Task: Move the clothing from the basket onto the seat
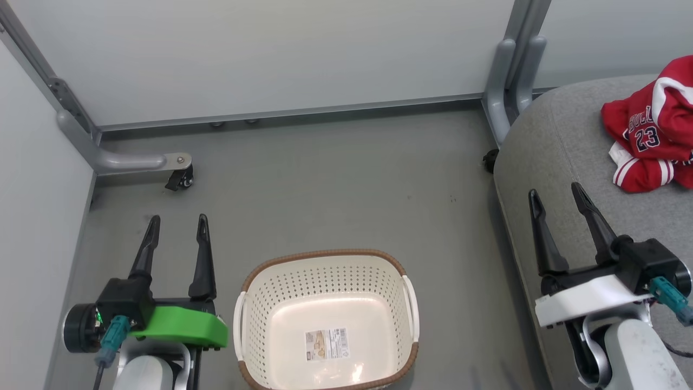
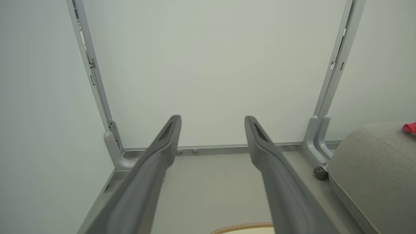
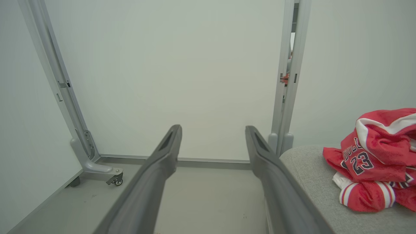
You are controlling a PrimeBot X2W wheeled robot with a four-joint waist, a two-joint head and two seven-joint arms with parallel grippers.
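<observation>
Clothing [image 1: 649, 132] (on seat [image 1: 563, 130]) beyond right end effector [image 1: 555, 189]

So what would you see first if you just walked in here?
The bright red clothing with a 23 on it, heaped on the grey seat at the right. Then the cream basket on the floor in the middle, with just a sticker on its base. The left gripper and right gripper hang open either side of it.
</observation>
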